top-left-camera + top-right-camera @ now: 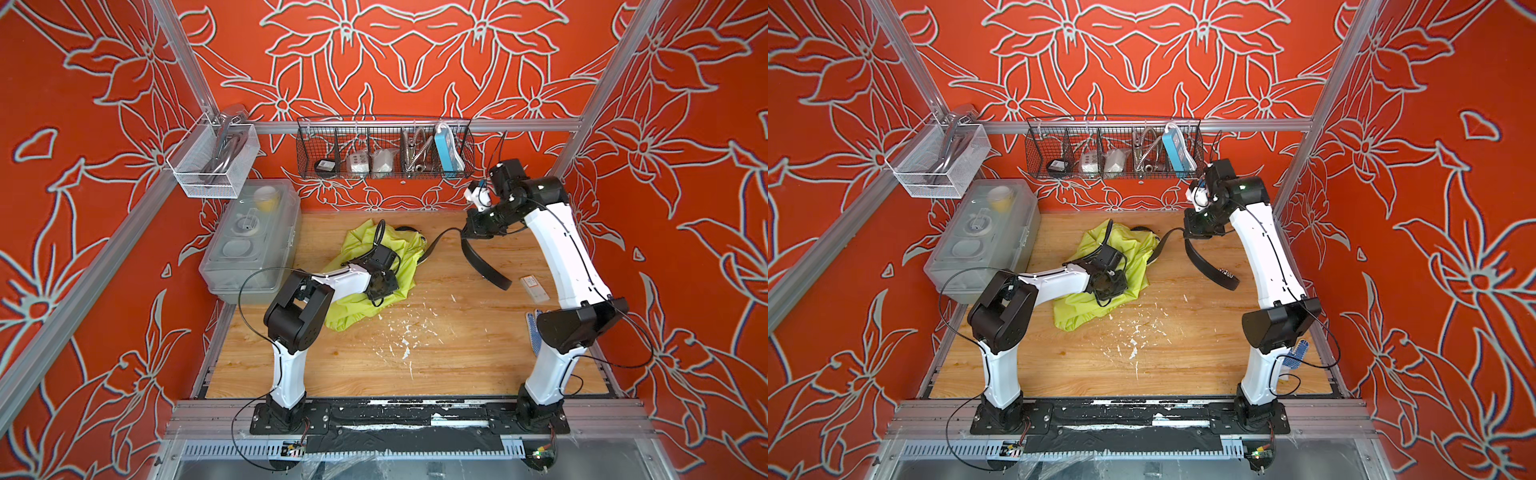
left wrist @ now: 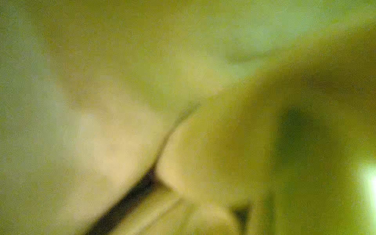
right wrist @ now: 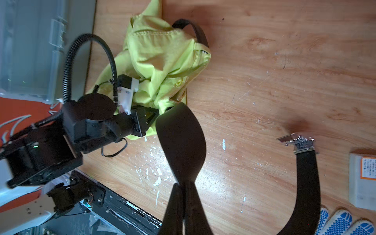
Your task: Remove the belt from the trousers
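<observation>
Right wrist view: right claw pinching belt, far part running into trousers; left claw pressed together, down on trousers.

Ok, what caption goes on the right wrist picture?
Right gripper pinches the black belt, which trails from the lime trousers.

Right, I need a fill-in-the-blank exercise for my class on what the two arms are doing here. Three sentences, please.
The right claw is shut on the ____.
The left claw is down on the ____.
The table has a ____ grain.
Missing words: belt, trousers, wood.
</observation>
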`<state>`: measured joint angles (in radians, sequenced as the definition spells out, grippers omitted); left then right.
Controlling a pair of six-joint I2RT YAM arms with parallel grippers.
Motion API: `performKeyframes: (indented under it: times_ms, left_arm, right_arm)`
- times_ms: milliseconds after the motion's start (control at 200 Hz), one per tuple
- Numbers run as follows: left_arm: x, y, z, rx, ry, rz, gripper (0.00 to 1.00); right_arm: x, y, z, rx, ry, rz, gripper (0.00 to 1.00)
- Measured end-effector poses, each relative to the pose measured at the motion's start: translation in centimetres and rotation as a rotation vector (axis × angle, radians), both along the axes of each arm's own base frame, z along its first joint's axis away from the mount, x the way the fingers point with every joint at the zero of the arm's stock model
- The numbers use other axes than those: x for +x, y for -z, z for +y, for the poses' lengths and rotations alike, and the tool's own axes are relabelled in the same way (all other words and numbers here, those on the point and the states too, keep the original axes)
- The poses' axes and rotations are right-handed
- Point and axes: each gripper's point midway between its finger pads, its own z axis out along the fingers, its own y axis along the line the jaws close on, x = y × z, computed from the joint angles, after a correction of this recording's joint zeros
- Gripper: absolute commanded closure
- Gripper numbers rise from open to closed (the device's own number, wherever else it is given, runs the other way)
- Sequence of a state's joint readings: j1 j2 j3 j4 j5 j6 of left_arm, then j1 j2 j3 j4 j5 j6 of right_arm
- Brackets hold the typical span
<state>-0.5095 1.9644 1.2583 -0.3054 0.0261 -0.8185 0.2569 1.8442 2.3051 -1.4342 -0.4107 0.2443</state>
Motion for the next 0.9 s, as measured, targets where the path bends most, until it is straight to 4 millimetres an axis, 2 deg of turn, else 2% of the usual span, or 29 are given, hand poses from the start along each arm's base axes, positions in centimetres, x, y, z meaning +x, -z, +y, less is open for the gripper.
performKeyframes:
  times_ms: [135, 225, 335, 585, 686, 746, 901]
  left_arm:
    - [0.3, 0.1, 0.7, 0.006, -0.029, -0.004, 1.0]
    - [0.6, 0.1, 1.8, 0.01, -0.057, -0.002, 1.0]
    - [1.1, 0.1, 2.9, 0.014, -0.086, -0.004, 1.0]
    - [1.1, 0.1, 4.4, 0.049, -0.143, 0.0, 1.0]
    - [1.0, 0.1, 5.6, 0.079, -0.196, 0.012, 1.0]
    - [0.9, 0.1, 6.2, 0.1, -0.226, 0.021, 1.0]
    - [0.7, 0.1, 7.2, 0.126, -0.271, 0.04, 1.0]
  right_arm:
    - [0.4, -4.4, -1.7, 0.114, 0.071, -0.069, 1.0]
    - [0.7, -6.5, -3.0, 0.179, 0.119, -0.108, 1.0]
    - [1.0, -7.3, -4.2, 0.226, 0.165, -0.111, 1.0]
    - [1.7, -7.8, -7.1, 0.235, 0.255, -0.126, 1.0]
    - [1.6, -8.9, -8.4, 0.224, 0.3, -0.178, 1.0]
    - [1.4, -10.3, -8.8, 0.23, 0.318, -0.232, 1.0]
    - [0.4, -15.4, -9.0, 0.302, 0.335, -0.399, 1.0]
